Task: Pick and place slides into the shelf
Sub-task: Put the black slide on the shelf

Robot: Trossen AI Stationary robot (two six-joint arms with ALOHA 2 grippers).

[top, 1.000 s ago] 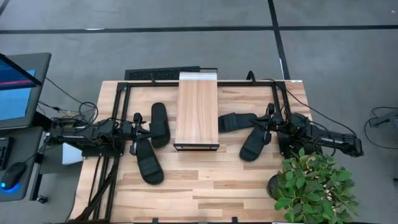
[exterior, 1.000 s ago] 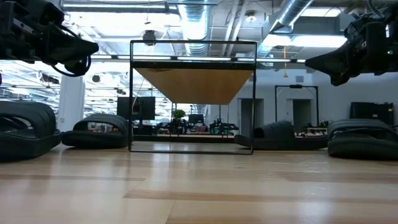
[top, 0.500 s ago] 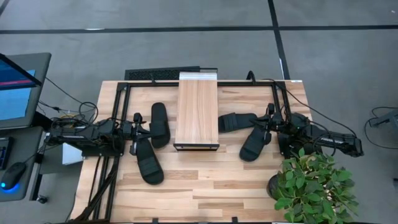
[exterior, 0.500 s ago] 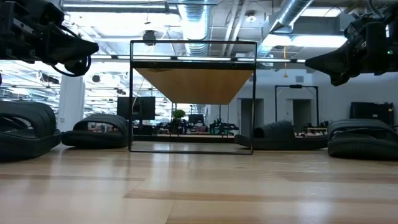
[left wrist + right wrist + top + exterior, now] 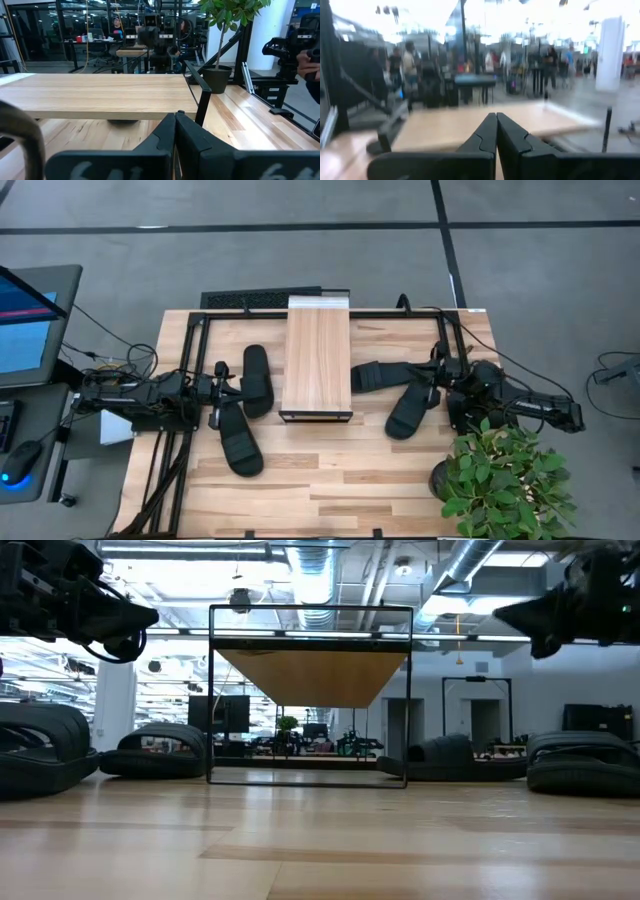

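The low light-wood plank-topped shelf with a dark frame stands mid-table. Two matte black ribbed-strap slides lie left of it, two more lie to its right, all on the butcher-block table. The left gripper and right gripper hover above them, fingers pressed together, holding nothing.

bright ceiling lights glare in low view; right wrist view blurred

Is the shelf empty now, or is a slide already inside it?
Empty: the low view looks straight through the shelf, and all four slides lie on the table beside it.
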